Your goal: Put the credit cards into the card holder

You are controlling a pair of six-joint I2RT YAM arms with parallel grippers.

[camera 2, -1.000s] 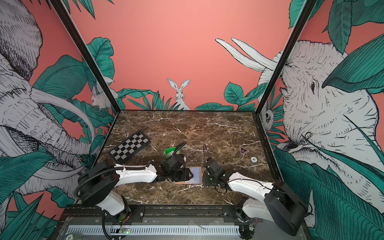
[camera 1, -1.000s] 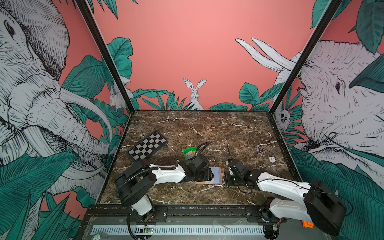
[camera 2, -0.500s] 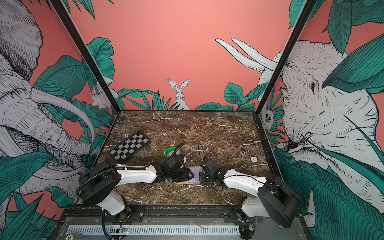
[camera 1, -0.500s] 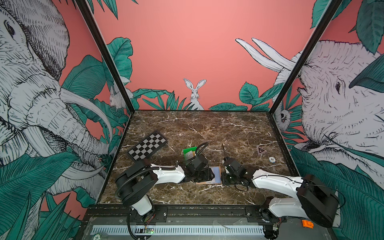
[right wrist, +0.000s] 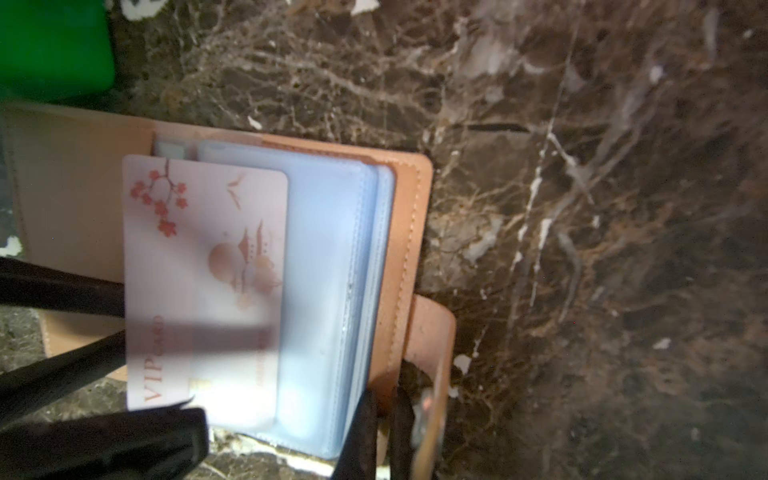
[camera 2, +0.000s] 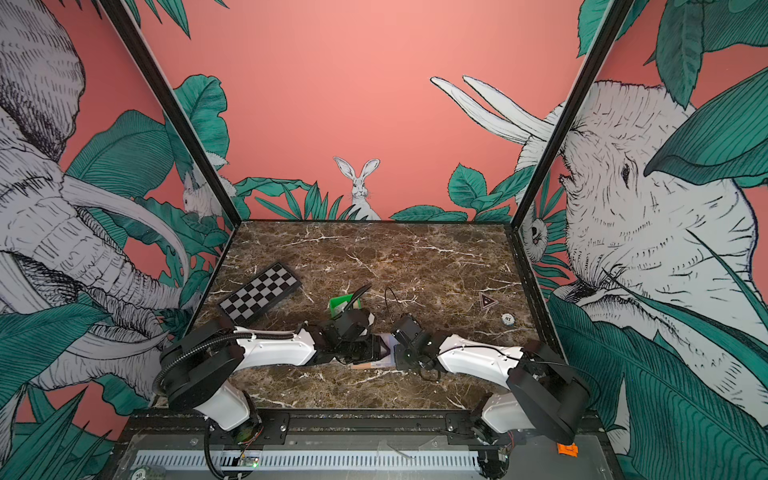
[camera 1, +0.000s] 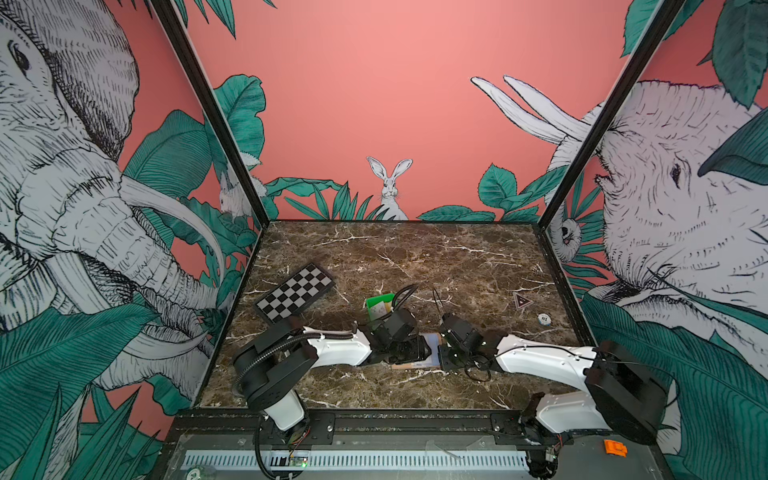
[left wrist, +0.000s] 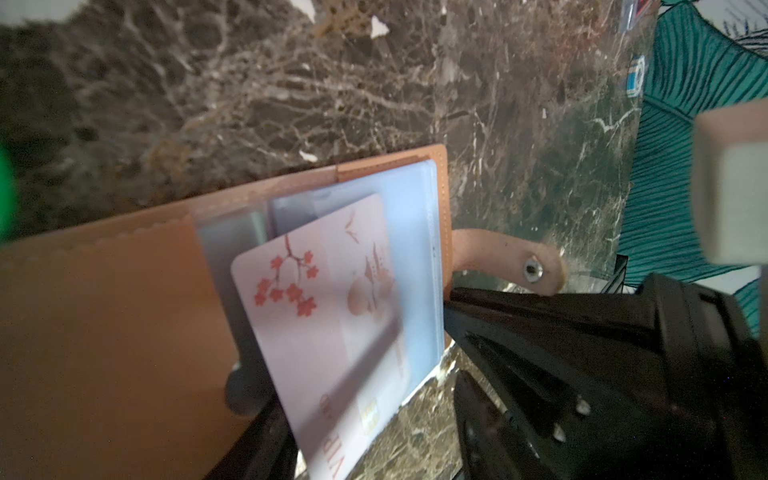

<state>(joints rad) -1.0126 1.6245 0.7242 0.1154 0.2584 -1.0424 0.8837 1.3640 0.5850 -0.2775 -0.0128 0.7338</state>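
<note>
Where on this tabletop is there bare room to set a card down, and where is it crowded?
Free: the far marble between the back wall and the checkerboard; the stretch between the green tray and the round token; the near strip in front of both arms. Crowded: the middle, where both end effectors meet over the open card holder and a card.

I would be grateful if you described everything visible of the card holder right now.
The card holder is a tan, leather-like folding wallet with stitched edges, lying open on the marble table. Inside sits a stack of pale blue clear sleeves. A strap with a metal snap sticks out from one edge. A white VIP card with red blossoms lies partly in a sleeve. The right gripper pinches the holder's edge beside the strap.
</note>
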